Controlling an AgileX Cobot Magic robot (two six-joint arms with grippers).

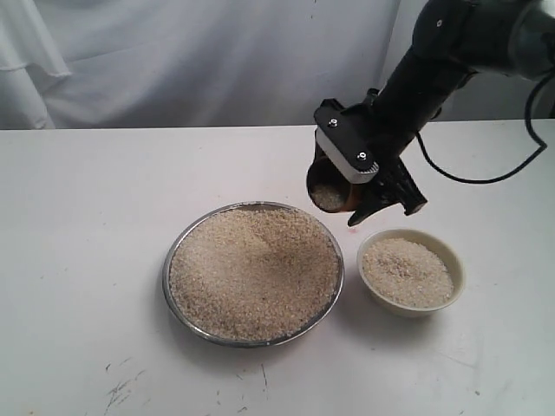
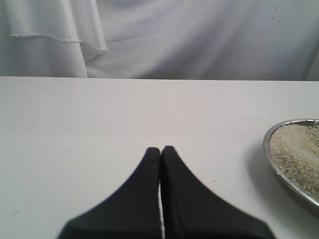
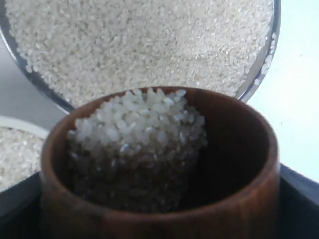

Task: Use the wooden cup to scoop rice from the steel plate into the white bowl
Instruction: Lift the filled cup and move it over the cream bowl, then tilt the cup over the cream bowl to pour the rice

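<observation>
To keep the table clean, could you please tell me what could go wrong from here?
1. The wooden cup hangs tilted, its rice banked up to the lip; grains could slide out onto the table before it reaches the white bowl.
2. That bowl already holds plenty of rice, so a quick pour might scatter grains over its rim.

My right arm (image 1: 438,65) slants down from the upper right of the frame; my right tool (image 1: 347,198), tilted, grips the wooden cup (image 3: 249,169). My left tool (image 2: 160,152) sits at bottom centre, fingers pressed together.
</observation>
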